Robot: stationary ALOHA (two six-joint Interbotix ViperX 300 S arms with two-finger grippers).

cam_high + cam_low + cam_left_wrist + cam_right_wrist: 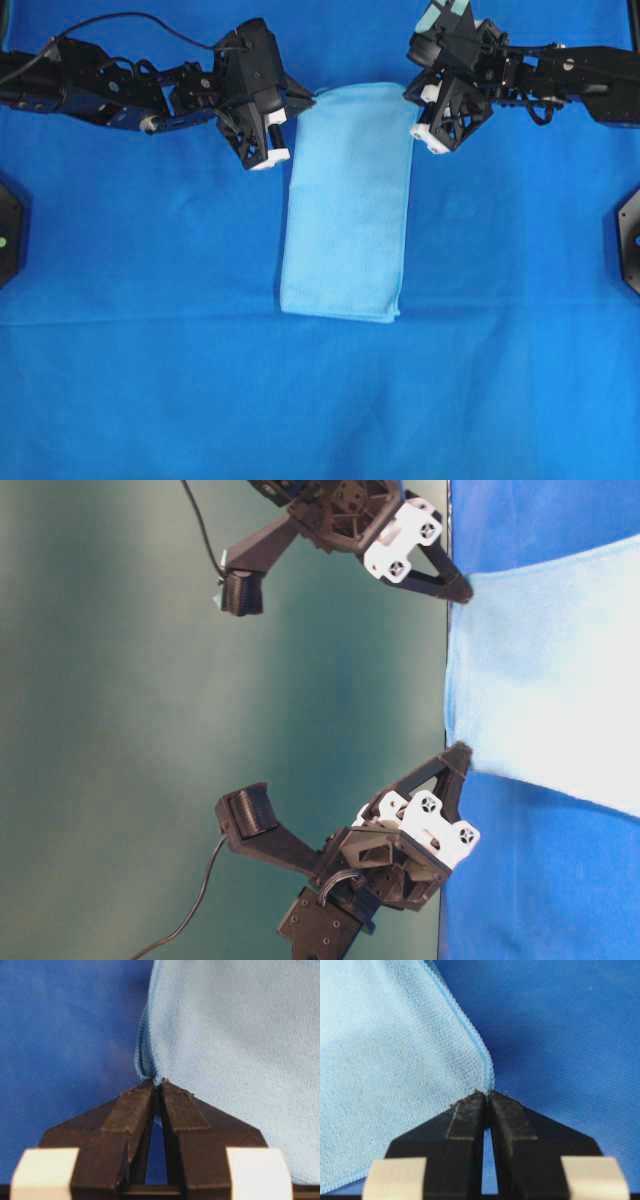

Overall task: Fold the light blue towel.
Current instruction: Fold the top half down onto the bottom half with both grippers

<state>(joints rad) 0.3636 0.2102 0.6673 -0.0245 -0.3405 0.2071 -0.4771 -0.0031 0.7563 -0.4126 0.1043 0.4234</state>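
The light blue towel (345, 200) lies as a long narrow rectangle on the deep blue cloth, its short ends toward the far and near sides of the table. My left gripper (308, 100) is shut on the towel's far left corner. In the left wrist view the fingertips (172, 1102) pinch the layered edge of the towel (230, 1035). My right gripper (410, 95) is shut on the far right corner. The right wrist view shows the gripper (487, 1094) clamped on the hemmed corner of the towel (395, 1060). Both corners are lifted a little above the cloth.
A deep royal-blue cloth (150, 380) covers the whole table. Black mounts sit at the left edge (8, 240) and the right edge (630, 240). Both arms reach in from the far corners.
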